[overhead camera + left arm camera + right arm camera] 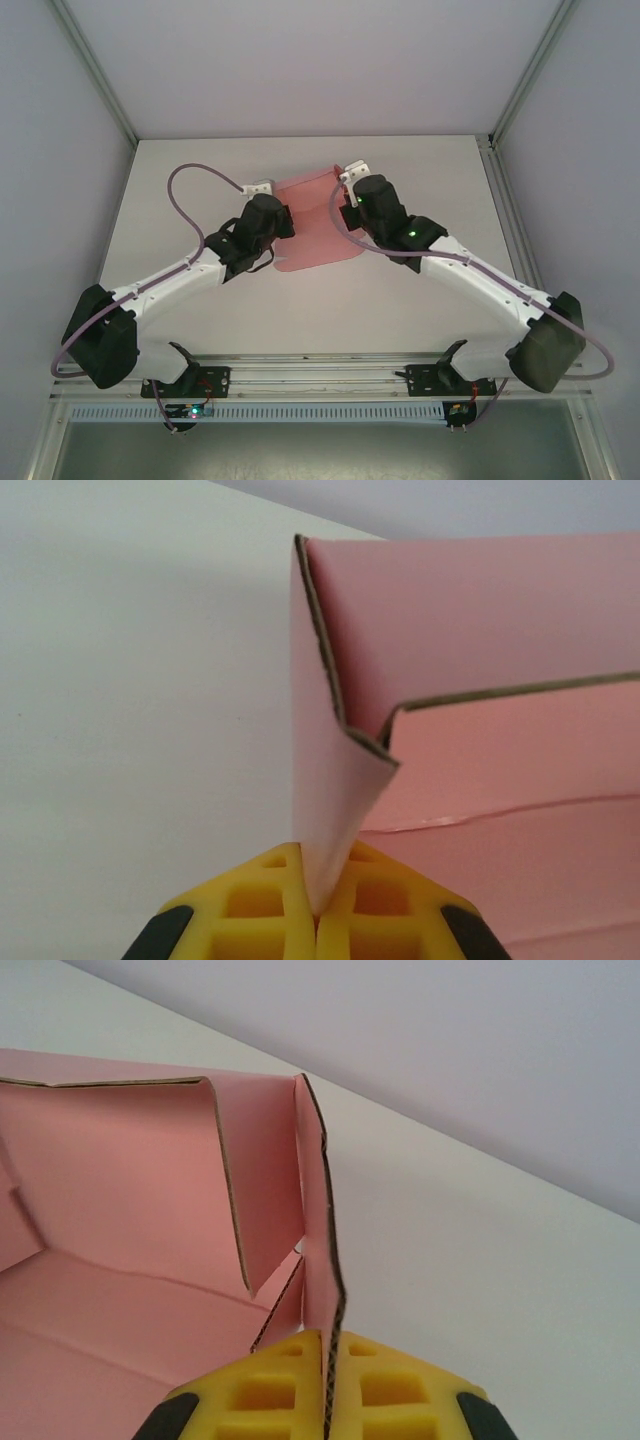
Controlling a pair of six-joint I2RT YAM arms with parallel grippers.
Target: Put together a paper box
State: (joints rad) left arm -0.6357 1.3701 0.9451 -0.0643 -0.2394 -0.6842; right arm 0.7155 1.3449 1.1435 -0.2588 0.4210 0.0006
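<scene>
**Position.** The paper box [318, 238] is held up off the table [400, 310] between the two wrists. It is partly erected, with its floor raised off the table and its walls raised.

**Left gripper [316, 915].** The jaws are closed, and the yellow pads pinch the near edge of the left side wall [322, 780]. The wall rises straight ahead of the pinch. The rest of the box spreads to the right of the jaws, and the rear wall [480, 610] stands beyond them.

**Right gripper [328, 1400].** The jaws are closed in the same way on the right side wall [318, 1220], edge-on between the pads. The box floor [120, 1310] lies to the left of these jaws.

**Assessment.** Each arm appears to hold one side wall upright so the box keeps its shape while the corners are set. Gripping both ends also keeps the light card up off the table.

**Defects noted.**
- The corner tab [232, 1200], just left of the right jaws, stands free of the held wall and is not tucked.
- Ahead of the left jaws the card shows a buckle [378, 748] where two edges meet.

**Risk.** Pressing further inward is likely to crease the thin card rather than seat it.
</scene>
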